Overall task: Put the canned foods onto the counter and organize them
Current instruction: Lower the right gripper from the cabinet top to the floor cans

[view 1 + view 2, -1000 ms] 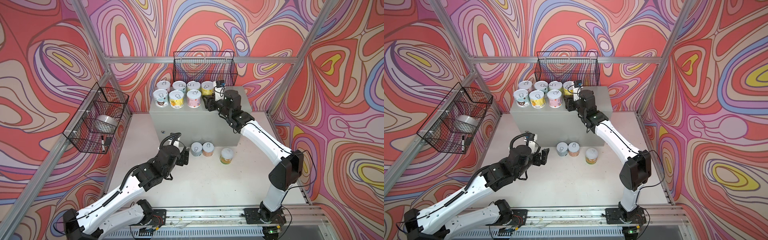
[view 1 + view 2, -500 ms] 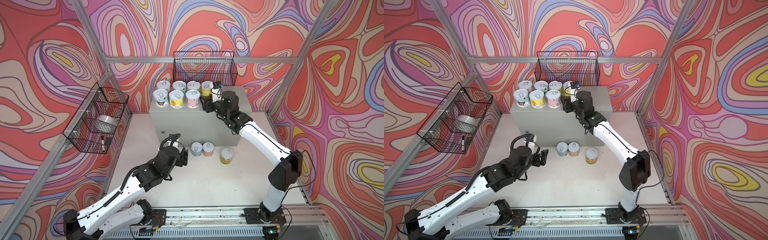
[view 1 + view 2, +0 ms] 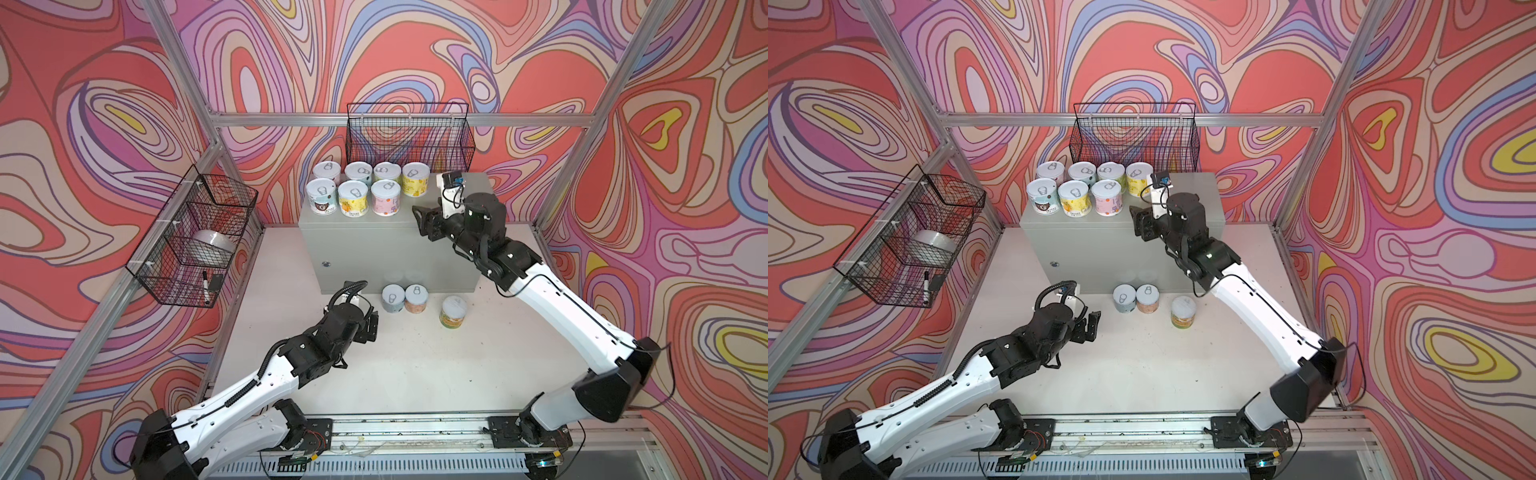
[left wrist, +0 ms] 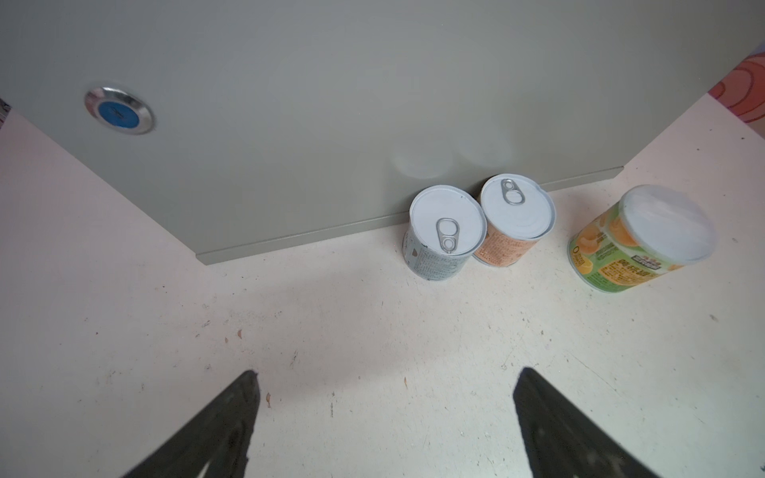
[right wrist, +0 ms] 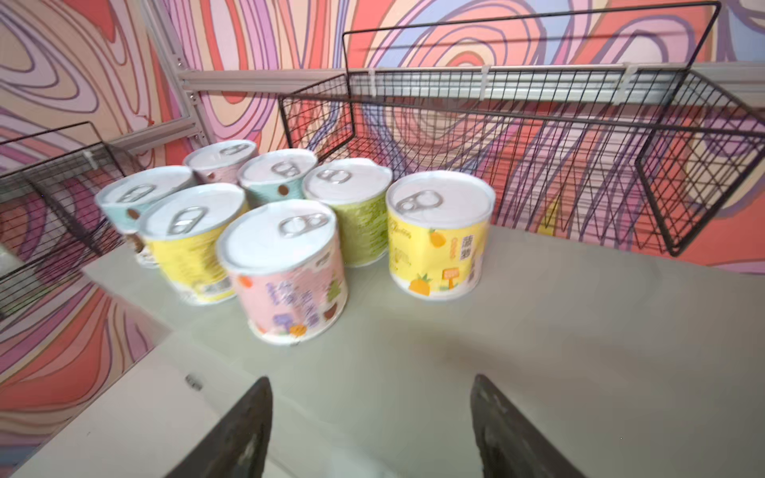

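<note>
R gripper (image 3: 422, 222) back from cans (image 3: 353, 198); tape roll (image 3: 212, 245) in basket (image 3: 178, 286)

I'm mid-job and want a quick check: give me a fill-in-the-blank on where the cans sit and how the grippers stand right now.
On top of the counter, the clustered cans number ___.
On the white tabletop in front of it, the waiting cans number ___.
The left gripper and the right gripper are both ___ and hold nothing.

Missing words: seven; three; open.
</note>
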`<state>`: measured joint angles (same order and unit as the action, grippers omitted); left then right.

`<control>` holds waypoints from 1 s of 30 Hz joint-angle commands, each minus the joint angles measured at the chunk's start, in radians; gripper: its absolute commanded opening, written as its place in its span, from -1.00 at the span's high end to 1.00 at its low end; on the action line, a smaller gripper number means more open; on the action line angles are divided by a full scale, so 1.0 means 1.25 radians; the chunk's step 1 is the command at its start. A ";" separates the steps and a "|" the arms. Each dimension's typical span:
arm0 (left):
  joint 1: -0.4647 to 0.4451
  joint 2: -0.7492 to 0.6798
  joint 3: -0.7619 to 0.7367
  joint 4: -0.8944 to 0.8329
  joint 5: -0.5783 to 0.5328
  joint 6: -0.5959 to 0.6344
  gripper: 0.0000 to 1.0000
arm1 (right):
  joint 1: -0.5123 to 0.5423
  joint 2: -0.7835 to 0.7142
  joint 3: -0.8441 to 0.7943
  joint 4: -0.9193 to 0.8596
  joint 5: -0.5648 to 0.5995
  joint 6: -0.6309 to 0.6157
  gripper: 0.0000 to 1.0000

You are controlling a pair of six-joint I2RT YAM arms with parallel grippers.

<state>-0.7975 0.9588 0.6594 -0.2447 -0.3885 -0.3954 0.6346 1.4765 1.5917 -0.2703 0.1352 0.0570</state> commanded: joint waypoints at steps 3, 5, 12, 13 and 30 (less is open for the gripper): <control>0.005 0.033 -0.045 0.133 -0.002 -0.024 -0.96 | 0.097 -0.116 -0.166 -0.063 0.089 0.033 -0.67; 0.004 0.045 -0.057 0.153 -0.002 -0.031 -0.97 | 0.113 -0.157 -0.241 -0.060 0.094 0.085 -0.70; 0.005 0.005 -0.108 0.185 0.037 -0.058 -0.95 | 0.143 -0.255 -0.494 -0.010 0.091 0.237 -0.71; 0.005 0.000 -0.108 0.184 0.042 -0.056 -0.94 | 0.145 -0.256 -0.518 0.001 0.090 0.251 -0.71; 0.016 -0.084 -0.150 0.113 0.104 -0.044 -0.95 | 0.180 -0.022 -0.685 0.226 0.126 0.353 -0.68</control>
<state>-0.7868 0.8745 0.4877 -0.0746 -0.2676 -0.4454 0.8536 1.4155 0.7521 -0.0605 0.2630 0.4736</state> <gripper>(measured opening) 0.977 0.839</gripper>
